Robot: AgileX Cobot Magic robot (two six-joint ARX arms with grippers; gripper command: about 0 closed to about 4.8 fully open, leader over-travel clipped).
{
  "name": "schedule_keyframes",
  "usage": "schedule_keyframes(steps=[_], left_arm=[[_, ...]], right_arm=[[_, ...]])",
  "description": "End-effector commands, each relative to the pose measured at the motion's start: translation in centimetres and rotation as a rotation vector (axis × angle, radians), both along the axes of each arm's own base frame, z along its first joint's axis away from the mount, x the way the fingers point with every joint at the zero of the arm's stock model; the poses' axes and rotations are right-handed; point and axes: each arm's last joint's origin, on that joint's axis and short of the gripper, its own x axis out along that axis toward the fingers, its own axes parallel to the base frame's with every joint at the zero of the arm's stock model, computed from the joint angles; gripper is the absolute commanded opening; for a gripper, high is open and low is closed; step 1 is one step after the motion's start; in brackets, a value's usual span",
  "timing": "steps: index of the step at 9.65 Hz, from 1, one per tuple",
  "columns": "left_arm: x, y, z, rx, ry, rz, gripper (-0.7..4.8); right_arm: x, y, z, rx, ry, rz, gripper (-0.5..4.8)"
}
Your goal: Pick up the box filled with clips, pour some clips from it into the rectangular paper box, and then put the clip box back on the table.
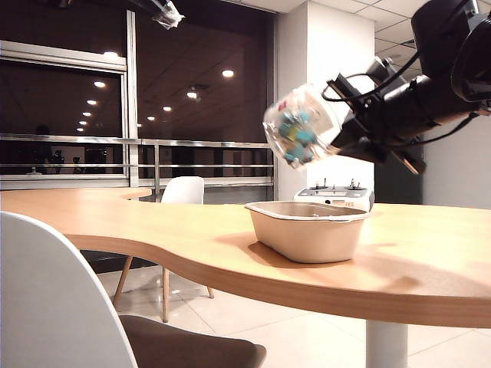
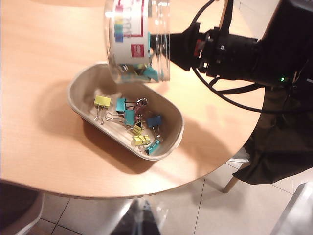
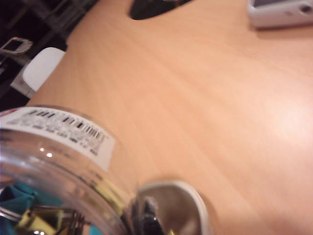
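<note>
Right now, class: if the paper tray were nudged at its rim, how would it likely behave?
The tray probably slides, being thin pulp holding few clips. Its broad base makes tipping unlikely. The rim may flex.

Low table-edge exterior view, high downward left wrist view, close right wrist view, all sharing the rectangular paper box (image 1: 307, 228).

tub (image 1: 301, 125) over tray (image 1: 307, 230) (pouring clips in)

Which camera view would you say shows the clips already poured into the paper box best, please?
The left wrist view: it looks down into the paper box, showing the clips on its floor. The exterior view shows only the box's side wall; the right wrist view catches just a blurred rim.
</note>
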Motion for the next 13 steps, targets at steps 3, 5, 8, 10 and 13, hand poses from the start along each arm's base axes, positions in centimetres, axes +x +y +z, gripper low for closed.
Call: schedule_keyframes(steps=[3,5,8,10,13], left_arm=[[-0.1,0.0,0.3,-0.011,-0.012,-0.006,-0.07],[0.0,0.0,0.4,-0.012,-0.016,-0.006,-0.07],[0.0,0.0,0.4,-0.014,-0.019,-0.006,-0.07],[0.0,0.0,0.4,-0.014,-0.019,-0.006,-0.07],[0.0,0.0,0.4,-0.013,-0.019,-0.006,-0.07]], right_arm=[[-1.7,-0.8,2.9,-0.628,-0.240,-0.082,-0.02],[-2.9,0.1,5.7,-1.230,-0.470,-0.267,-0.02],[-3.9,2.9,6.2,-1.359,-0.622,-0.172,-0.02],[-4.5,4.6,5.8,-1.385,-0.665,-0.112,-0.02],[-3.8,9.1,2.2,-1.757,-0.917,-0.091,-0.03]])
